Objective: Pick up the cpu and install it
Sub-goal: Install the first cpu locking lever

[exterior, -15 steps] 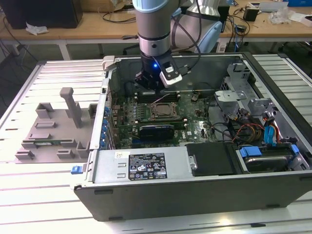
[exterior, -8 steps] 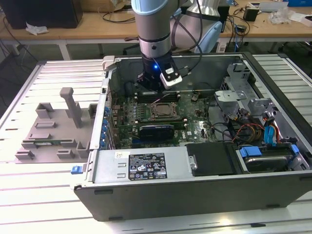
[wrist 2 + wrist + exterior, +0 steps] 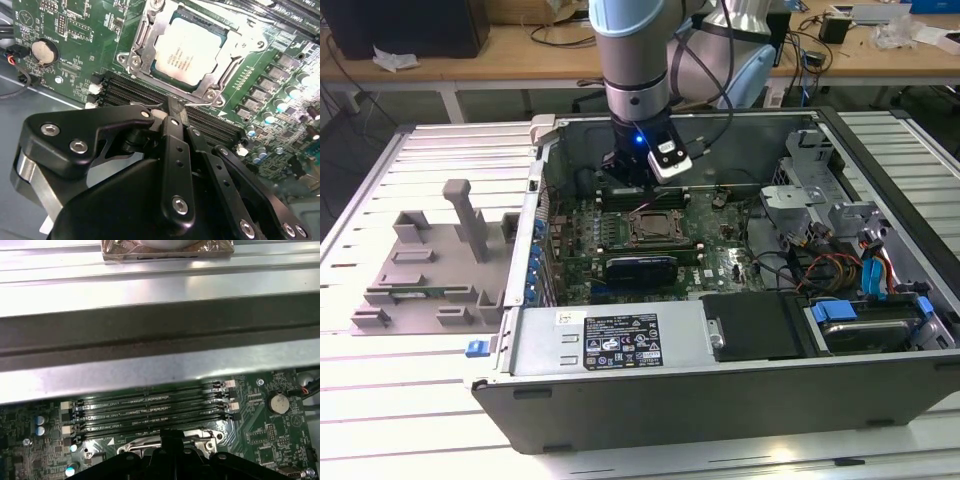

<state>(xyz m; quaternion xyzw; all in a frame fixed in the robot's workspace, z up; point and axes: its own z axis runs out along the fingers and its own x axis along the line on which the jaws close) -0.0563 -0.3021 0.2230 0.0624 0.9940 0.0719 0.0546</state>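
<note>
The small silvery-white square cpu (image 3: 189, 51) sits in the dark metal-framed socket (image 3: 137, 37); the black gripper (image 3: 176, 111), pinched shut and empty, hovers just beside the frame. Any sideways drift risks scraping it.

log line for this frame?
gripper: shut, empty, over memory slots | cpu: seated in socket | fixture tray: outside case

CPU seated in its socket, gripper close by

The cpu (image 3: 189, 52) lay flat inside the metal-framed socket (image 3: 134, 59) on the green motherboard (image 3: 80, 30). The black gripper (image 3: 175, 111) sat at the socket's six o'clock, its fingers (image 3: 176, 116) drawn together over the memory slots (image 3: 120, 90). A coin cell battery (image 3: 42, 51) sat at the socket's nine o'clock.
</note>
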